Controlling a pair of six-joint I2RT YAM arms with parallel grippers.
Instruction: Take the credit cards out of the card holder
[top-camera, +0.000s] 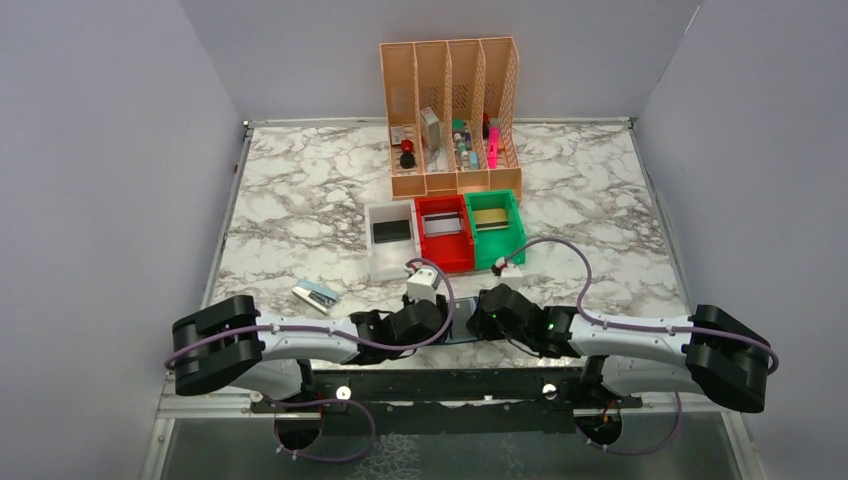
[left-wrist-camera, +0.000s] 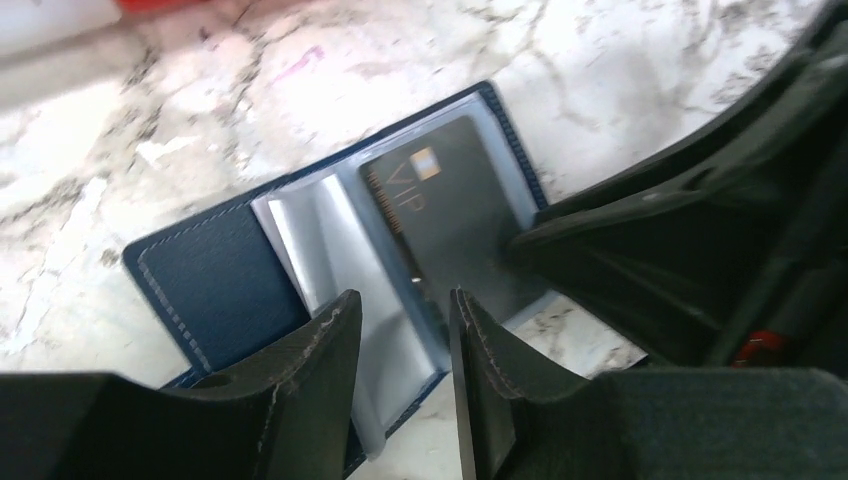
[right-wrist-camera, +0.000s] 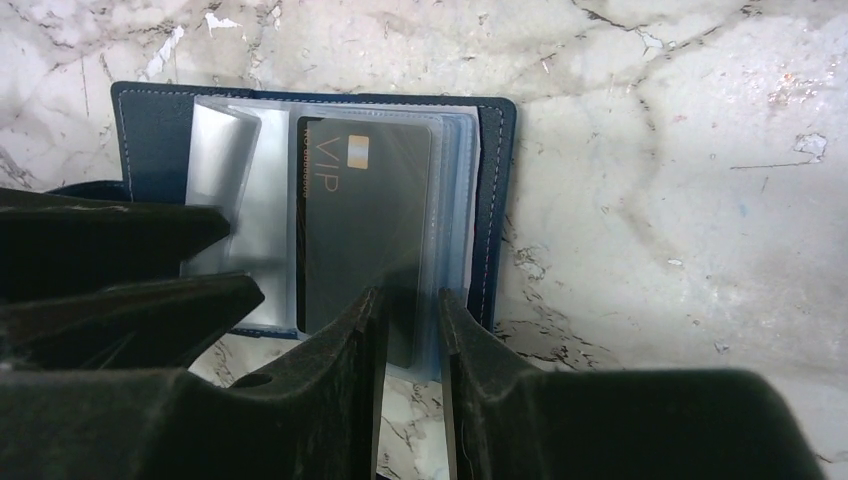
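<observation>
The navy card holder (left-wrist-camera: 215, 280) lies open on the marble at the near edge, between both grippers (top-camera: 462, 332). A black VIP credit card (left-wrist-camera: 450, 210) sits in the see-through pocket of its right panel, also in the right wrist view (right-wrist-camera: 365, 200). My left gripper (left-wrist-camera: 405, 320) is open, its tips straddling a loose clear sleeve (left-wrist-camera: 340, 250) at the fold. My right gripper (right-wrist-camera: 412, 305) is narrowly open, with the near end of the card and its pocket between the tips. In the left wrist view one of its fingertips (left-wrist-camera: 520, 245) touches the card.
A white bin (top-camera: 378, 262) holds a black card, a red bin (top-camera: 450, 262) a silver-grey card, and a green bin (top-camera: 515, 225) a gold card. The orange file rack (top-camera: 452, 115) stands behind them. A small stapler-like item (top-camera: 316, 295) lies at the left.
</observation>
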